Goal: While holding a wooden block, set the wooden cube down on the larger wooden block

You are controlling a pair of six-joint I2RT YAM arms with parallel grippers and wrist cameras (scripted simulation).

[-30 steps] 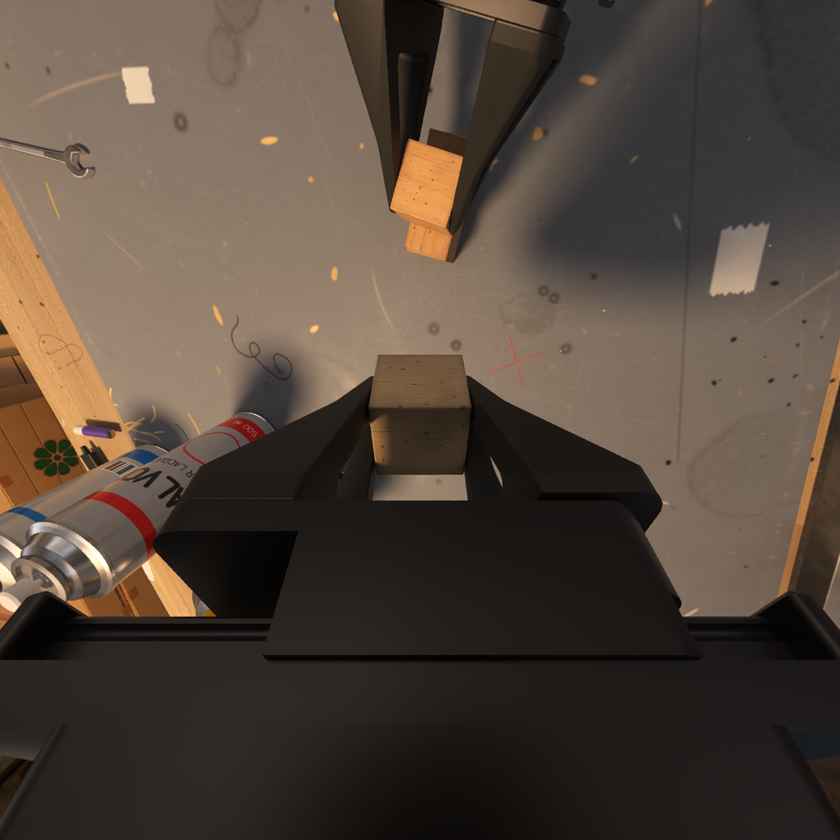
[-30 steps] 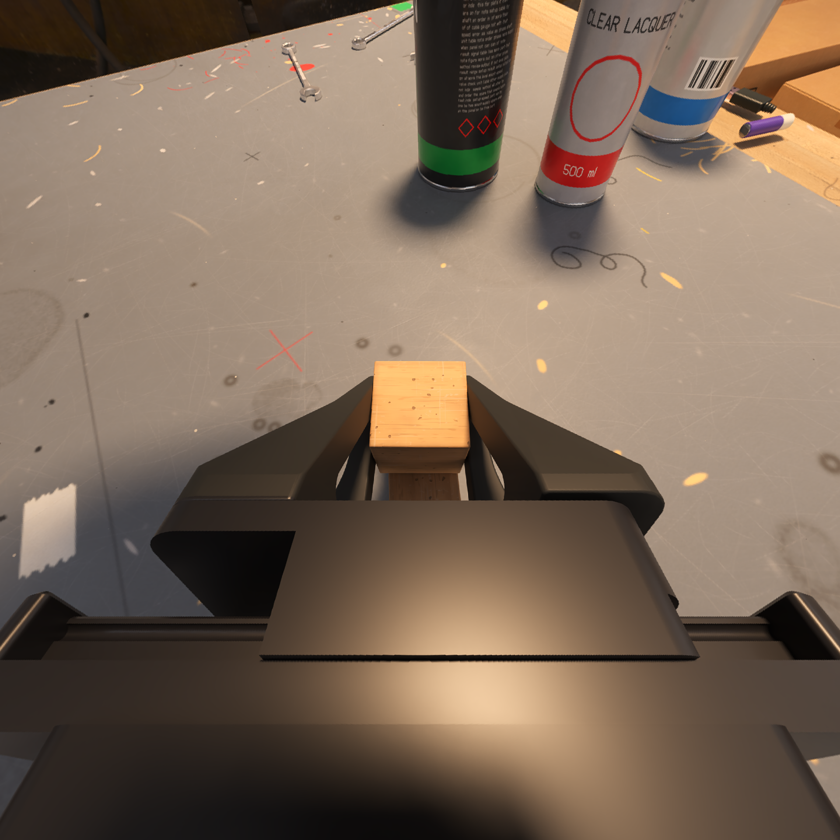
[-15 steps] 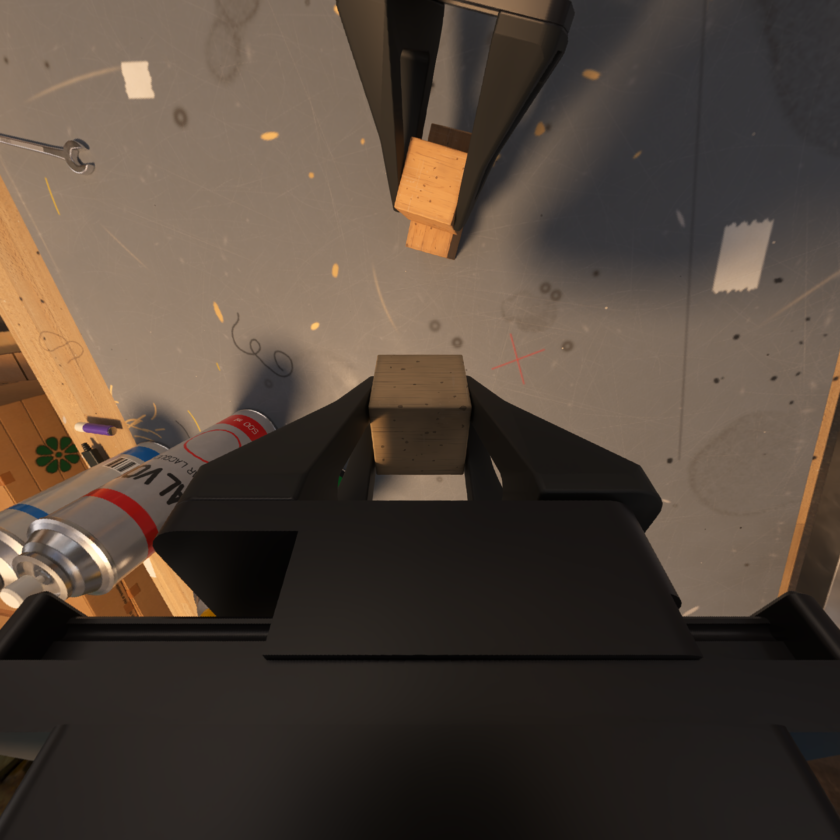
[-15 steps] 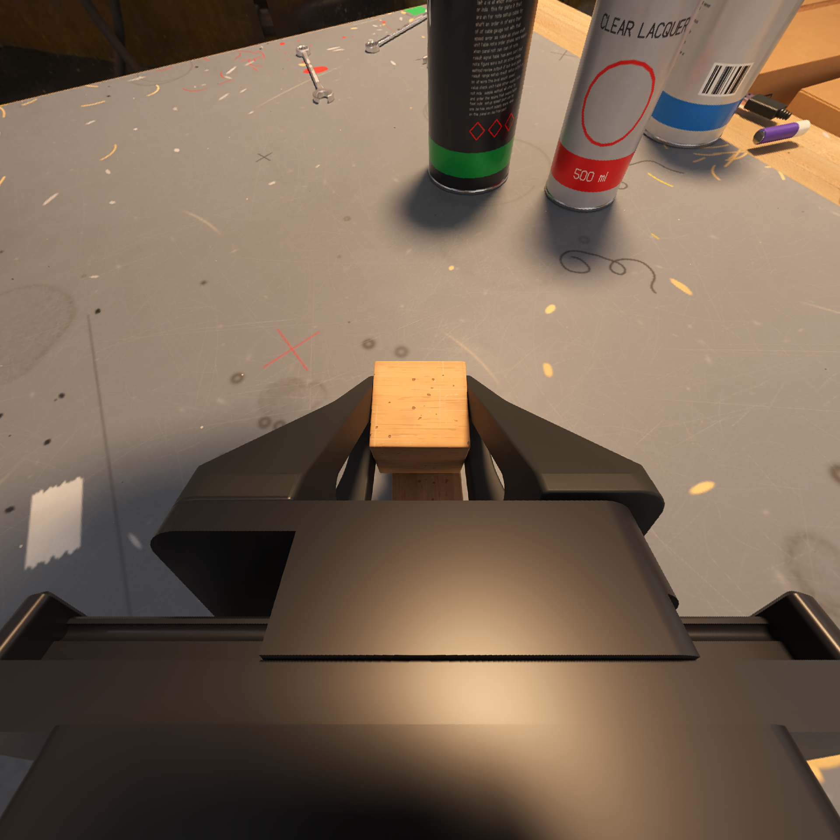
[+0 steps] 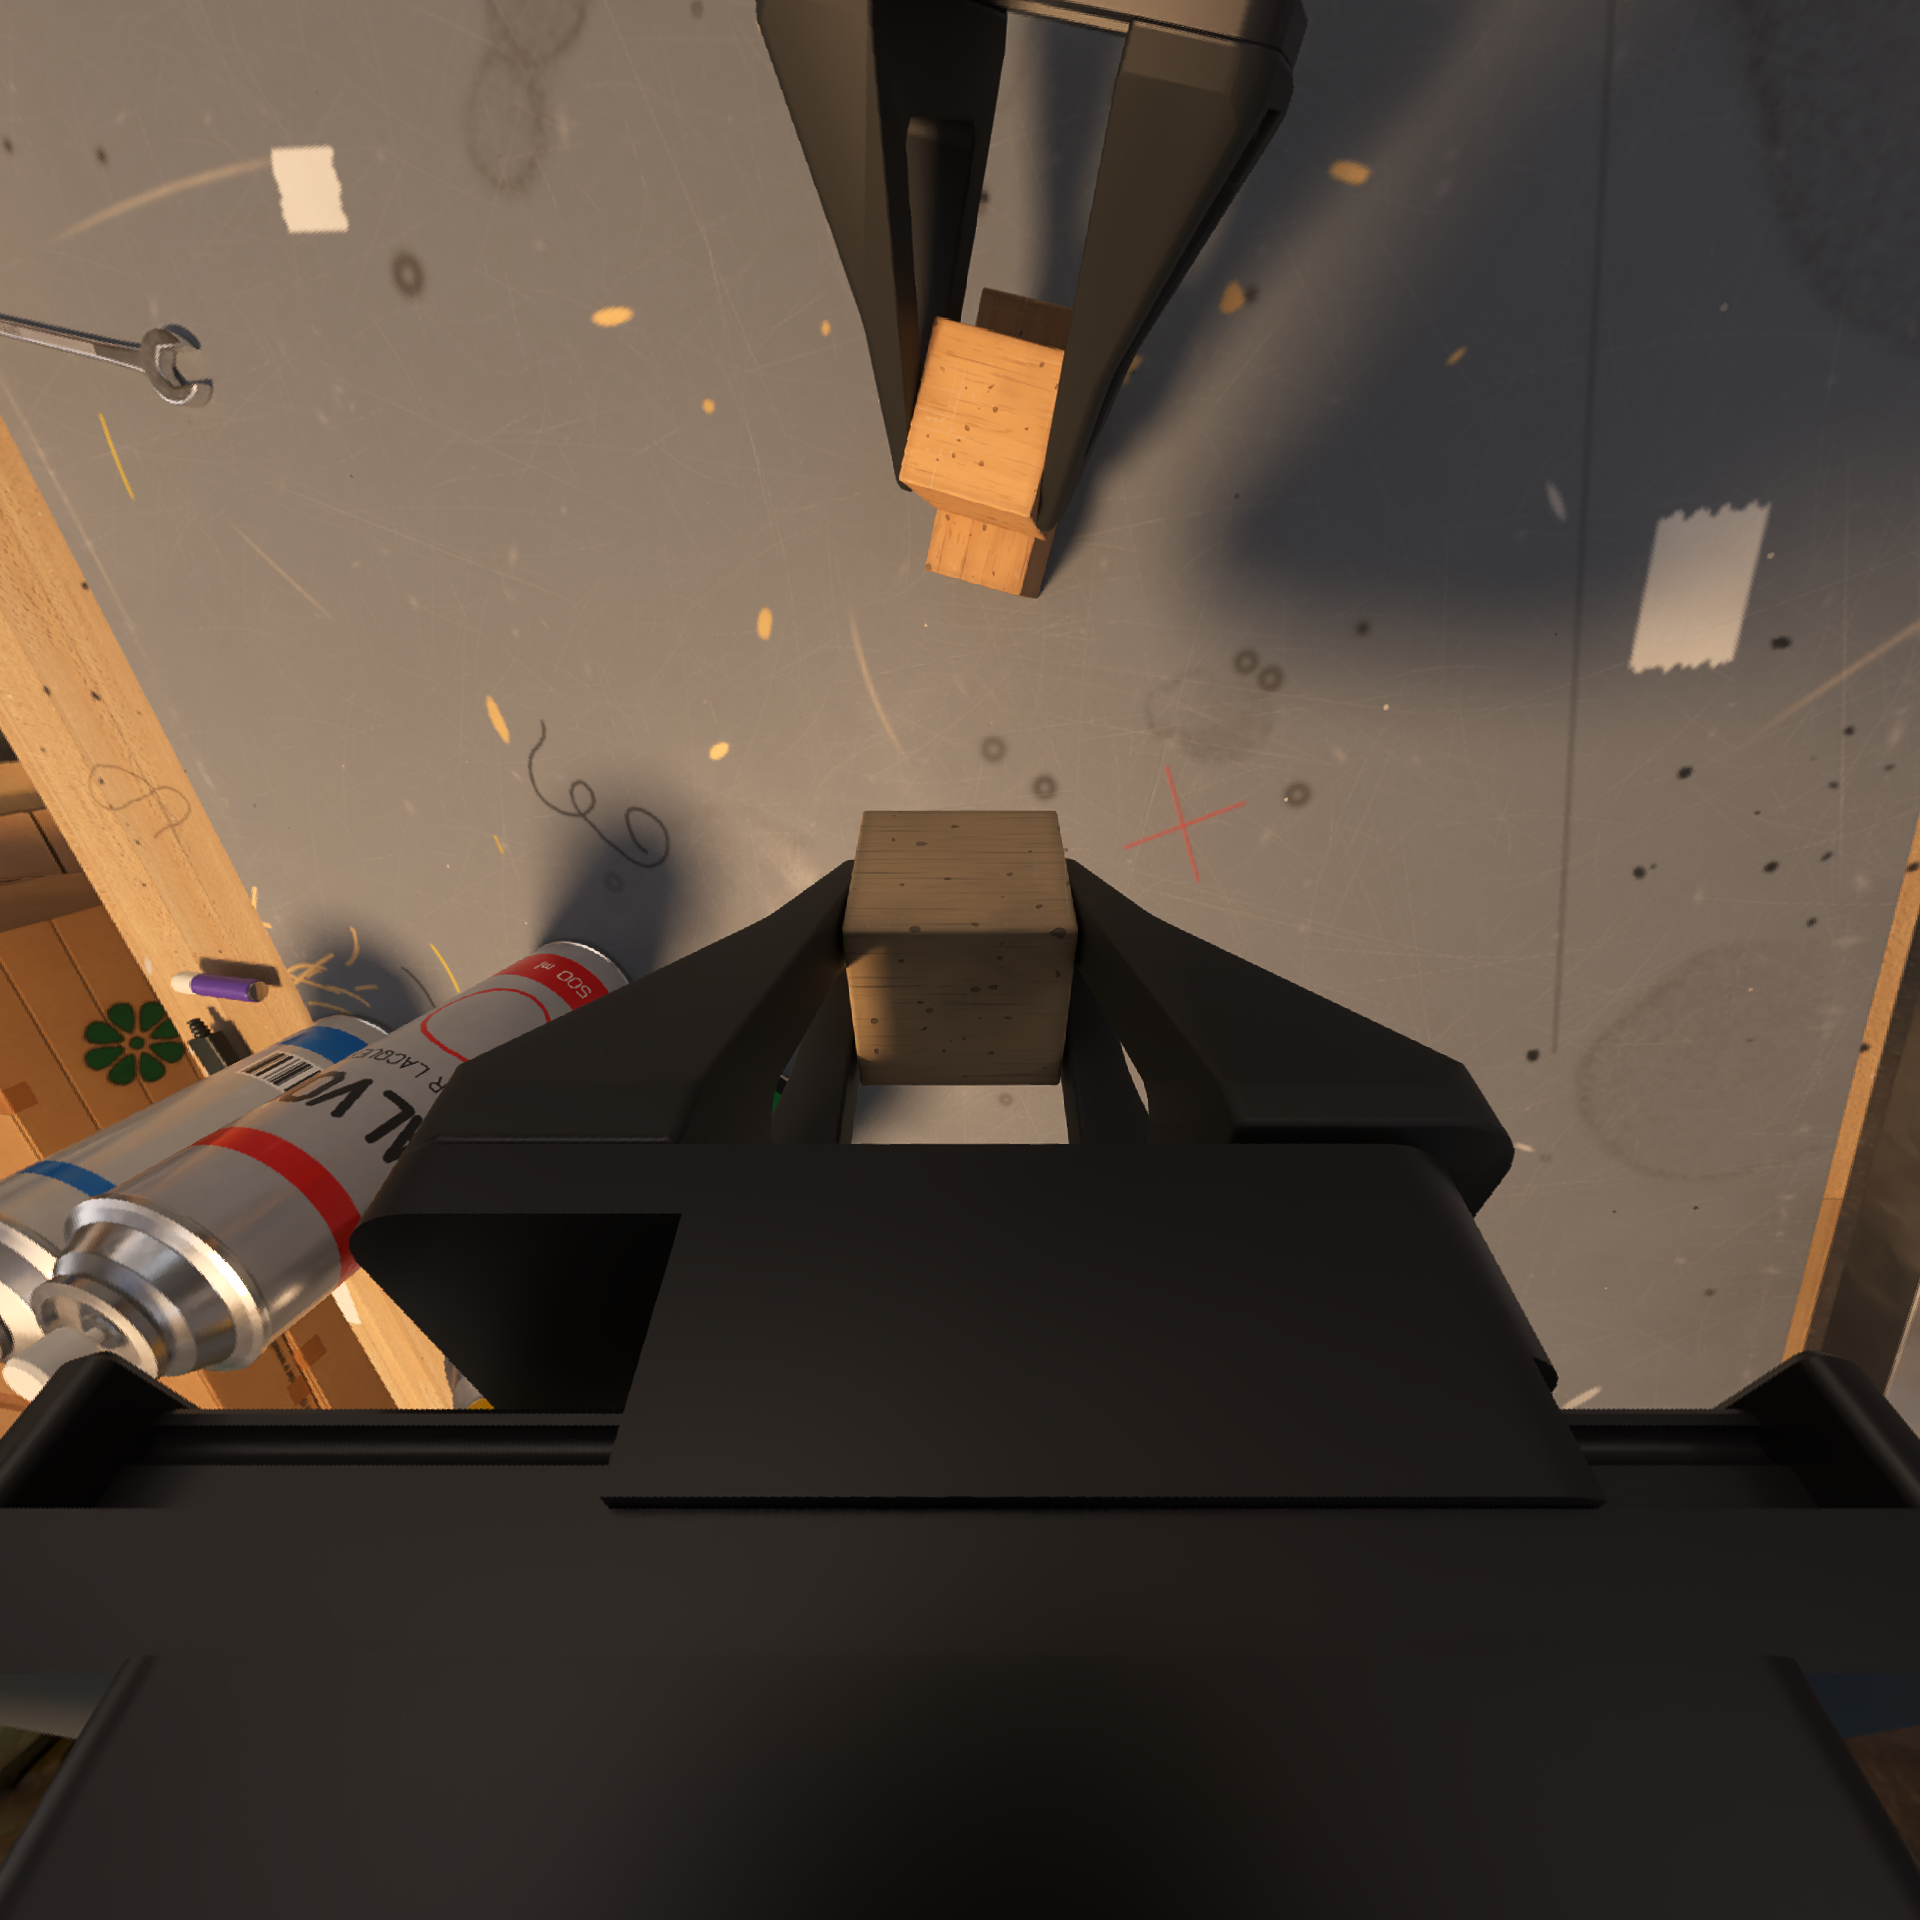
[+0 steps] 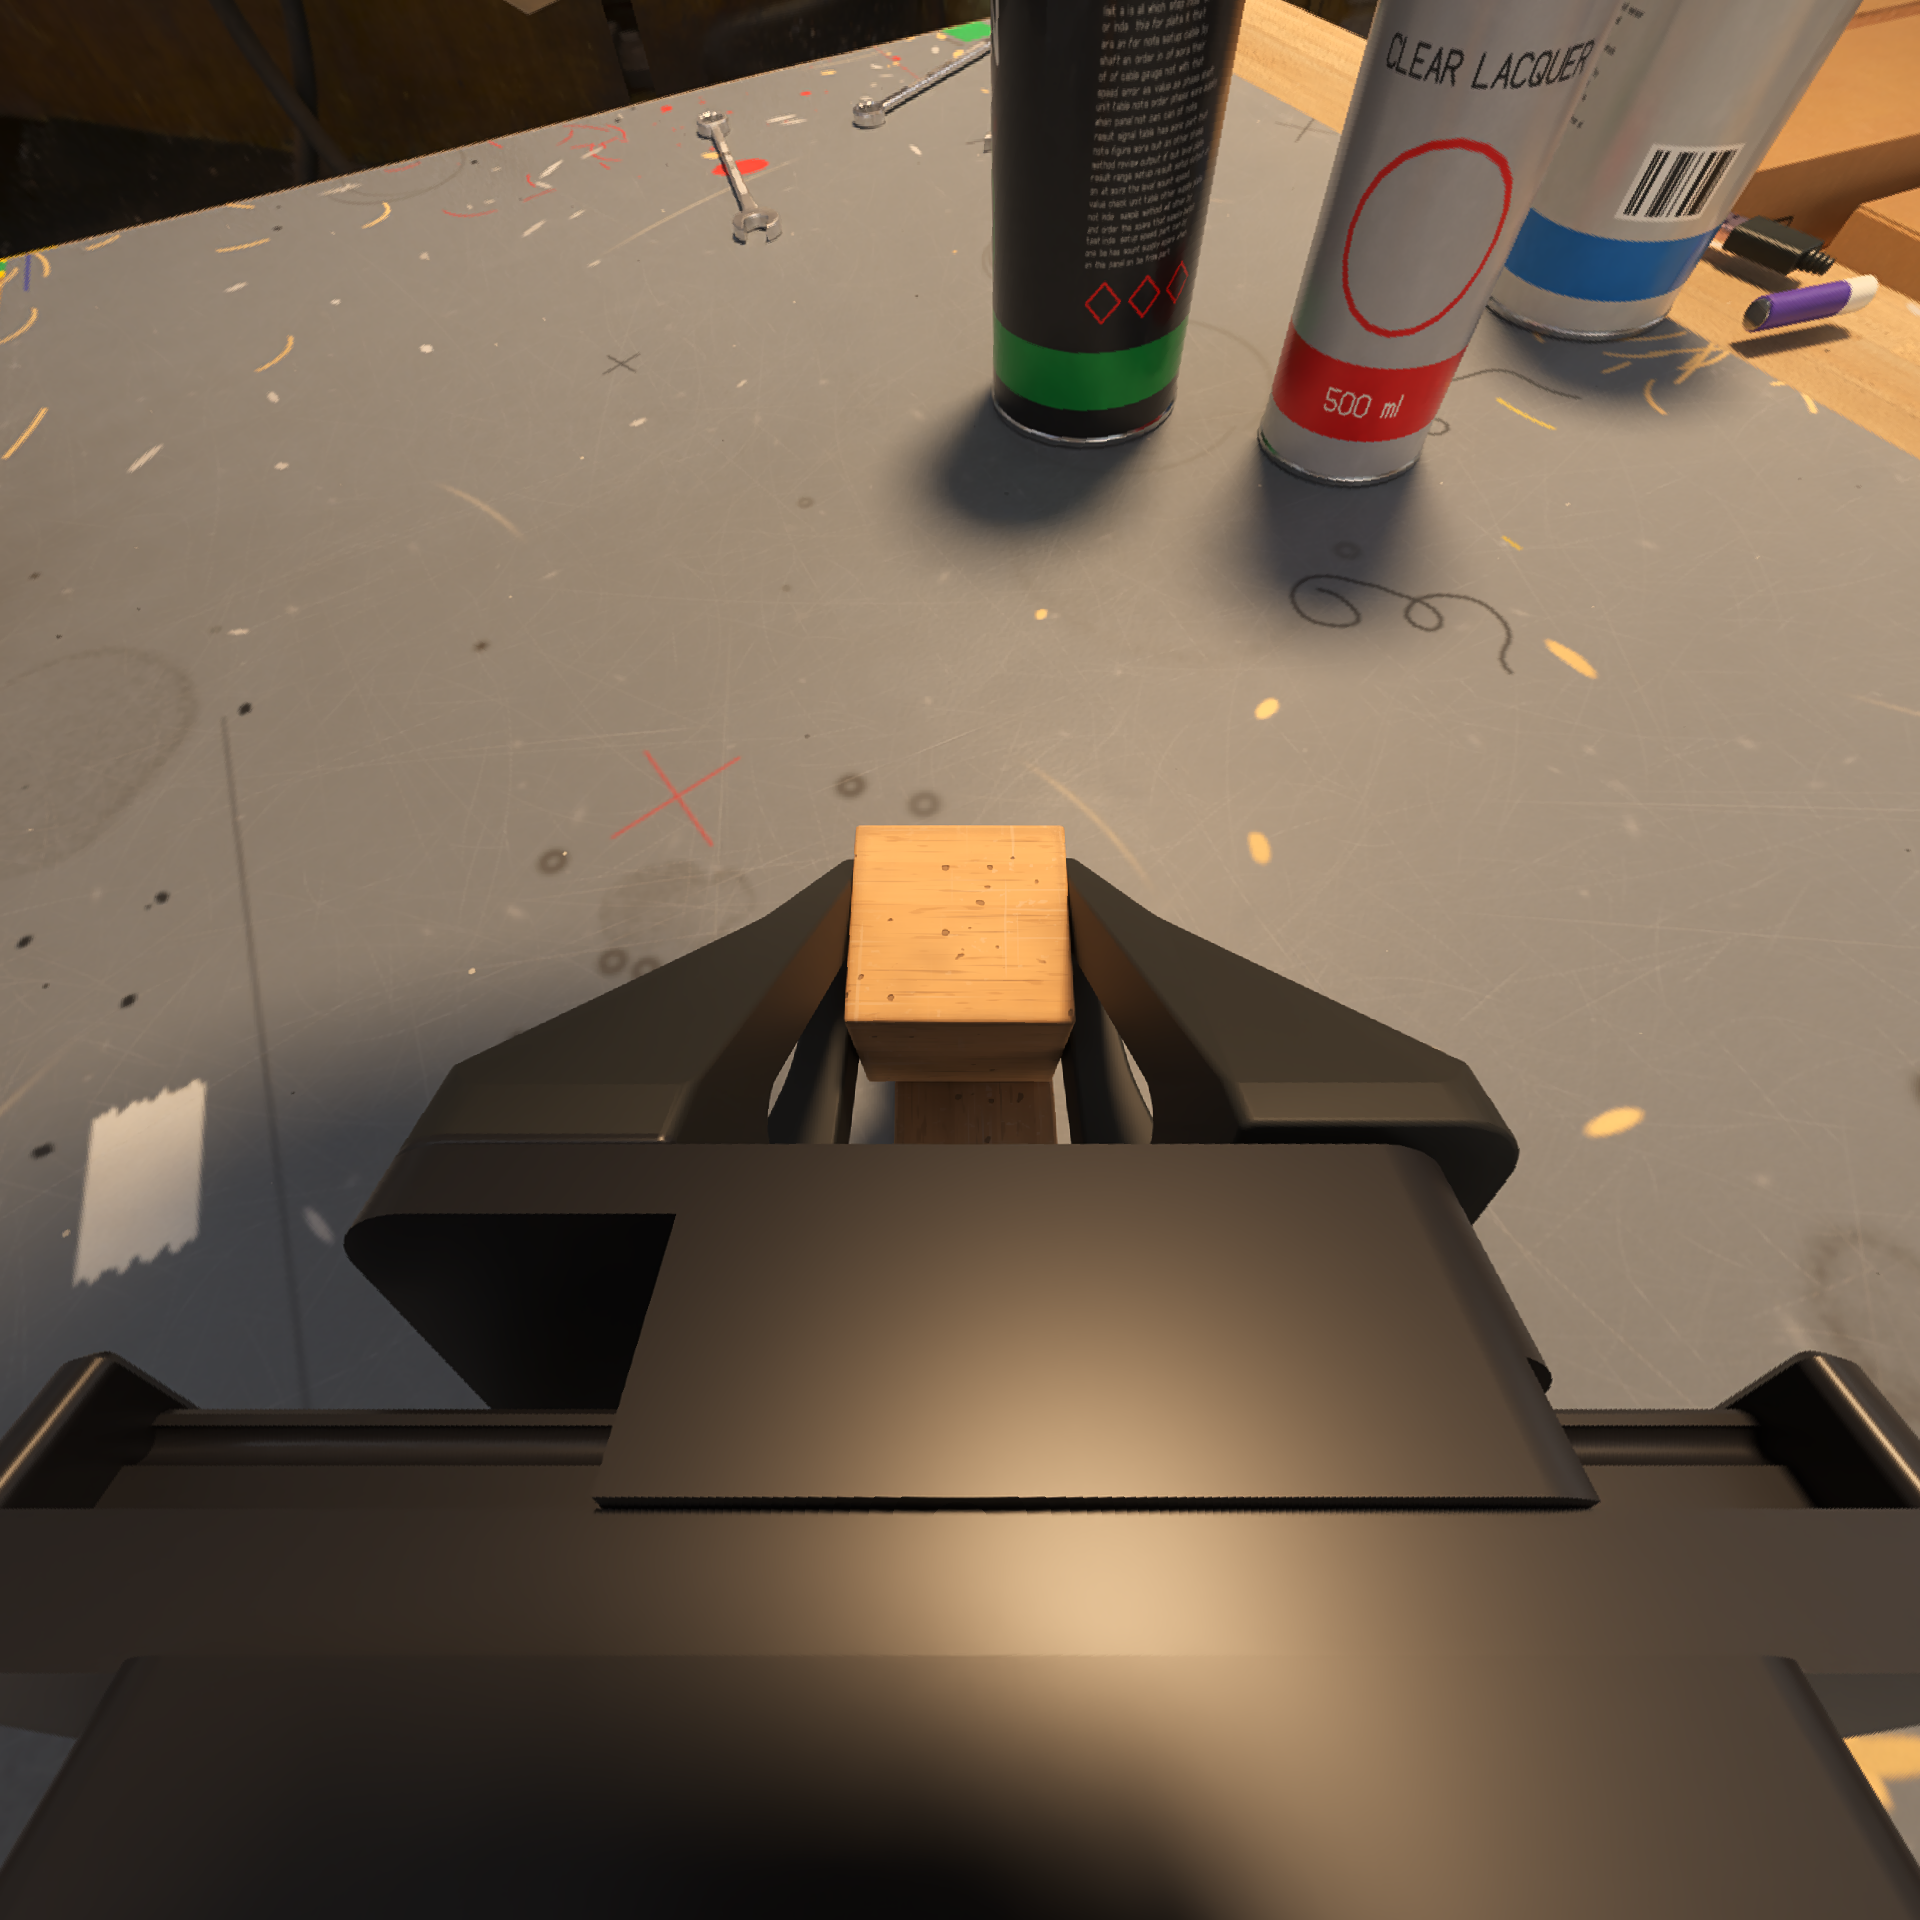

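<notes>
In the left wrist view my left gripper (image 5: 958, 883) is shut on a dull brown wooden block (image 5: 956, 935) and holds it above the grey table (image 5: 416, 520). Farther off, my right gripper (image 5: 977, 509) points down, shut on a lighter wooden cube (image 5: 977, 416). Another wooden block (image 5: 982, 556) stands on the table right under that cube; I cannot tell if they touch. In the right wrist view my right gripper (image 6: 961, 894) grips the cube (image 6: 958, 925), and the lower block (image 6: 975, 1112) shows just behind and below it.
Three spray cans stand at the far side: black with a green band (image 6: 1091, 260), silver with a red band (image 6: 1392, 291), silver with a blue band (image 6: 1621, 239). A wrench (image 6: 740, 177) and a purple marker (image 6: 1808, 303) lie nearby. A wooden border (image 5: 94, 727) edges the table.
My right gripper has shifted only slightly with the cube over the lower block. My left gripper has stayed almost still, holding its block.
</notes>
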